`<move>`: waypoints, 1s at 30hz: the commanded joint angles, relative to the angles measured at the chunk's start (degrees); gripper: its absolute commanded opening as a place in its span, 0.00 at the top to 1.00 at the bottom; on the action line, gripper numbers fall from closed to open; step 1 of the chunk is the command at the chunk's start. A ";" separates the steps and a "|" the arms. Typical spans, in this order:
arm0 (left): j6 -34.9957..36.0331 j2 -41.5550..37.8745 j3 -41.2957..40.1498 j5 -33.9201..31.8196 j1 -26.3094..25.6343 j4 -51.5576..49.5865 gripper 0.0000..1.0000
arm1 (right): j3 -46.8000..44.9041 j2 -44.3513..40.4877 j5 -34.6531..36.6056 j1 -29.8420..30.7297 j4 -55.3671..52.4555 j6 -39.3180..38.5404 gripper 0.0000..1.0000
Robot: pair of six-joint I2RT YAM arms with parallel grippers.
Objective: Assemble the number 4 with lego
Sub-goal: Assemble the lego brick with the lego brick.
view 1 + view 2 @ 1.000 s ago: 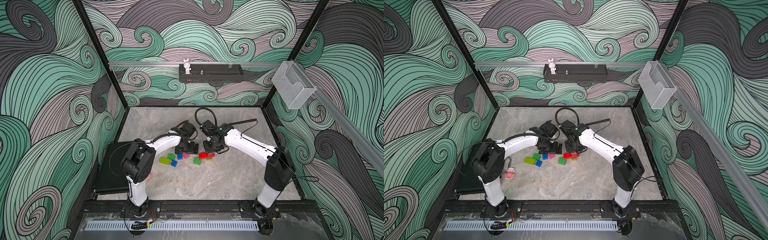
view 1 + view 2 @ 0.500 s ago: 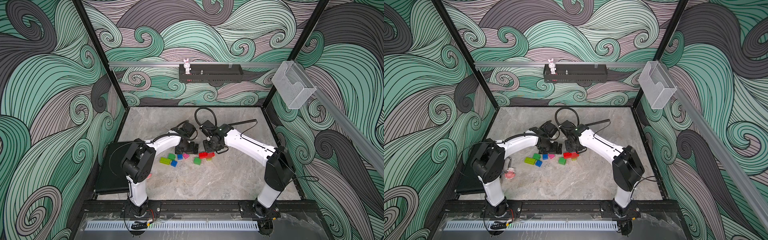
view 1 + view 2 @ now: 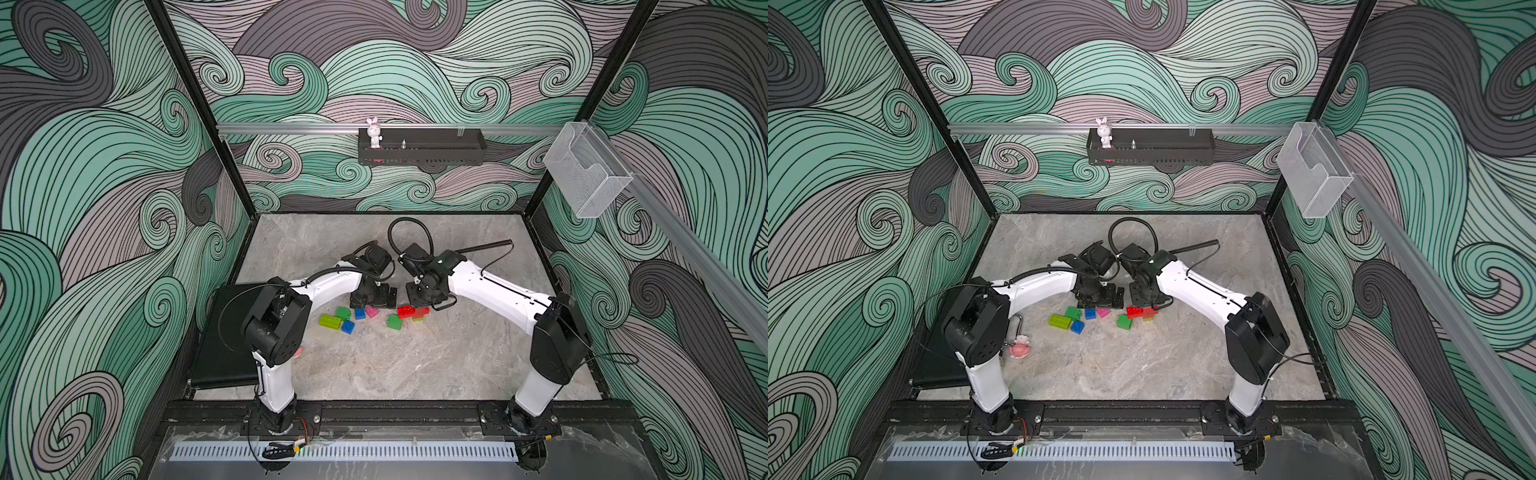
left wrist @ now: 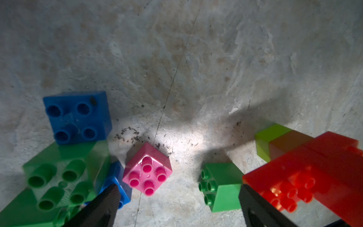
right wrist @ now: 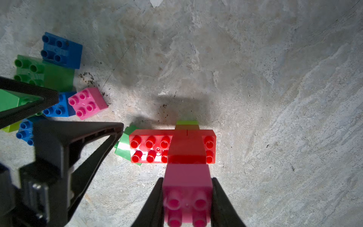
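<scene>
Just studded lego (image 5: 151, 146), pink brick (image 5: 187, 188) between right jaws.

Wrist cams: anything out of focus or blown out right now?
Left wrist view: the red brick and green brick nearest the lens are soft, and a bright patch sits on the table. Right wrist view: the pink brick in the right gripper is blurred, the red brick beyond it sharp.

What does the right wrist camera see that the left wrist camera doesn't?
Only the right wrist view shows the right hand pinching a pink brick. Only the left wrist view shows the whole tipped green brick, studs pointing sideways; the other view half hides it. Both show the loose pink brick, the long red brick and a blue square brick.
</scene>
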 commanded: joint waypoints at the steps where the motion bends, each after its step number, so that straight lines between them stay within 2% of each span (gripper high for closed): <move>1: 0.31 -1.14 -0.41 0.86 0.33 -1.10 0.01 | -1.61 4.58 -1.32 -0.11 -7.60 0.32 1.00; 9: 0.61 -1.44 -0.97 1.30 0.33 -0.17 0.01 | 5.17 5.42 -1.61 -0.29 -9.12 -1.91 1.00; 18: 0.54 -1.78 -1.46 1.21 0.33 0.25 0.01 | 7.16 5.88 -2.44 -0.81 -9.29 -2.78 1.00; 30: 0.52 -2.37 -2.11 1.39 0.33 1.02 0.01 | 2.55 10.57 -4.04 -1.29 -10.68 -2.43 1.00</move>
